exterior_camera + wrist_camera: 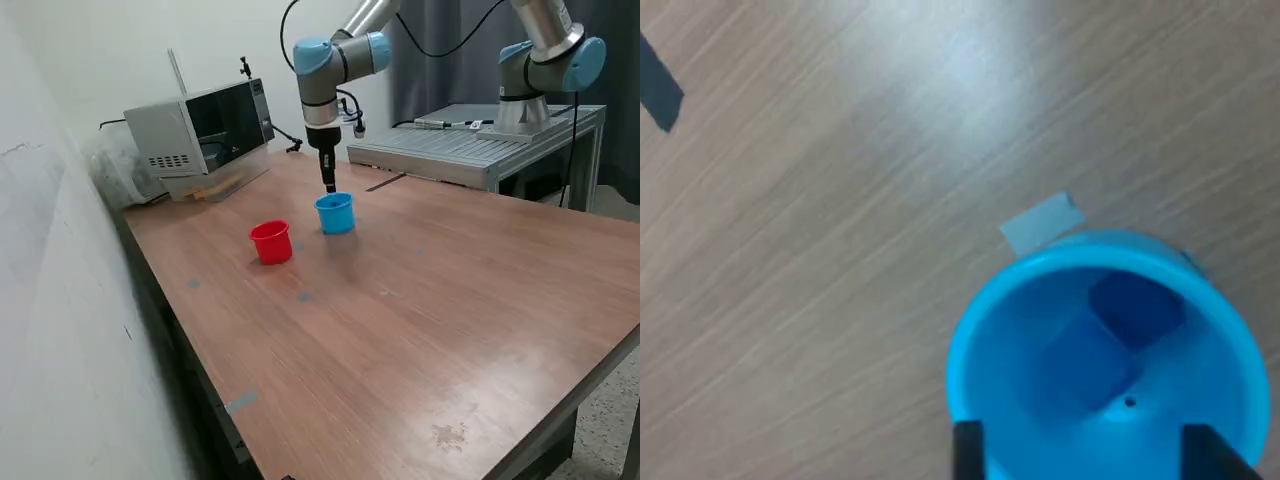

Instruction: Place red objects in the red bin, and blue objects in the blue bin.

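Hanging over the big wooden table, the arm is seen with its gripper pointed straight down, right above the blue bin. That is the one thing the coming move turns on: the cup's open mouth lies straight under the fingers, so a cube let go there would likely drop inside.

The red bin is set just beside the blue one, toward the exterior view's left, and it is not touched by the gripper.

In the wrist view the blue bin is looked into from above. Two dark blue shapes, taken to be the blue objects, are seen lying at its bottom, one partly over the other. The two fingertips are seen apart, one at each side of the cup's mouth, and nothing is held between them, so the gripper is judged to be spread and empty.

No red cubes can be found on the table. The inside of the red bin is hidden from both cameras, so it cannot be told whether they are in there.
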Available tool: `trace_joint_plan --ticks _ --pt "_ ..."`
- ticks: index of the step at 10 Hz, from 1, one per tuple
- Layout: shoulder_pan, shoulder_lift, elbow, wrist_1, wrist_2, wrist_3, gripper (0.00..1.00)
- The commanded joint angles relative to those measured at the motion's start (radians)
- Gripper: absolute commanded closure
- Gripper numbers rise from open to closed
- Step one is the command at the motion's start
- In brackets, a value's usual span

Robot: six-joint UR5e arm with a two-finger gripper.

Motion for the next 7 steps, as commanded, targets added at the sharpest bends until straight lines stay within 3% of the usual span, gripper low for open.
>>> trace_joint_plan --ticks 1,2,3,4,5,7 --pt "-0.001 0.003 -0.003 0.005 0.006 -0.022 0.0" --pt "0.001 0.002 -0.006 0.008 0.013 -0.062 0.0" --pt "0.013 -0.006 -0.006 0.036 0.077 -0.129 0.0" --pt "0.022 -0.035 -0.002 0.078 0.198 -0.181 0.0" --pt "0.078 -0.076 -0.002 0.121 0.267 -0.232 0.0" --pt "0.137 -0.151 0.024 0.152 0.272 -0.238 0.0"
